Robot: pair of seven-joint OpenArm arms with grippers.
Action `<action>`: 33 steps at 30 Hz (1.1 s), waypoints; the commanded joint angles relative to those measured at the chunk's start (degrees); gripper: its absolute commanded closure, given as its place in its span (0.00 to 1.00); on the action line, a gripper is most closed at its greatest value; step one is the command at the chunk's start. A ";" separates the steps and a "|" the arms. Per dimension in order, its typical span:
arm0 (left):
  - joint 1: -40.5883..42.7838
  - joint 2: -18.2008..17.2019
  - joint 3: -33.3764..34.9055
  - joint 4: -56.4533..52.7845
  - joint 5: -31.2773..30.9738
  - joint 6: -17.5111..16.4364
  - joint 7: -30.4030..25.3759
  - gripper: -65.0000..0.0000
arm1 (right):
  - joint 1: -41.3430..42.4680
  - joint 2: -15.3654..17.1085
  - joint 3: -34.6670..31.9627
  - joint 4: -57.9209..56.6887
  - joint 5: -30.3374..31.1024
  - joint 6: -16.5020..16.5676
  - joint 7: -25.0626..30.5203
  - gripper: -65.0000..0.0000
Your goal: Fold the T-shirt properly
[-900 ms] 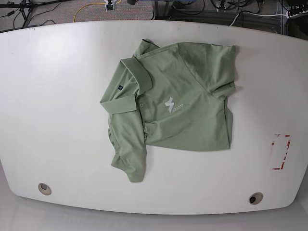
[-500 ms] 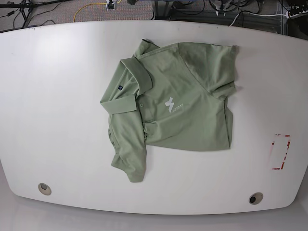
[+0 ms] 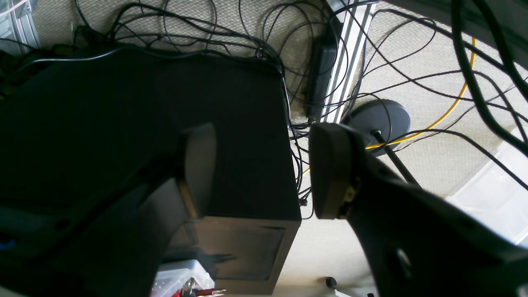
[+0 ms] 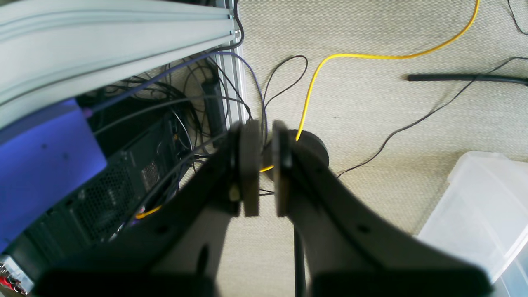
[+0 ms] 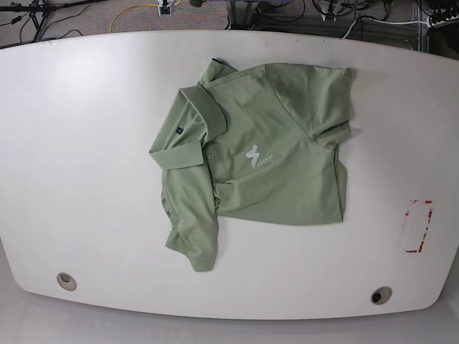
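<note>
The table [image 5: 79, 143] lies bare to the left of the T-shirt [image 5: 265, 158], along the near edge and to the right, so a reach from any of those sides meets nothing standing. Flat things only: two round holes [image 5: 66, 281] near the front edge and a red-edged marking [image 5: 417, 226] at the right. The shirt's far sleeve lies near the back edge. Beyond that edge, cables [image 5: 136, 8] lie on the floor, probably below table height.

Colours on record: sage-green T-shirt [image 5: 258, 161] lying on white table [image 5: 86, 165].
White logo [image 5: 253, 155] showing on chest; small label at collar appearing dark blue, possibly; red-edged marking [image 5: 418, 226] sitting near table edge; yellow cable [image 4: 330, 62] crossing beige carpet [image 4: 392, 107].
</note>
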 commanded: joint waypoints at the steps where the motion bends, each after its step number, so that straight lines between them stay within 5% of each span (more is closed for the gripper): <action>1: 0.46 -0.08 -0.10 0.29 0.05 0.01 -0.15 0.48 | -0.63 0.38 0.10 0.26 0.16 -0.22 0.60 0.93; 33: 7.51 0.85 0.75 11.75 -0.38 -0.15 -0.40 0.46 | -5.64 0.36 0.29 6.03 -0.05 -0.11 3.13 0.93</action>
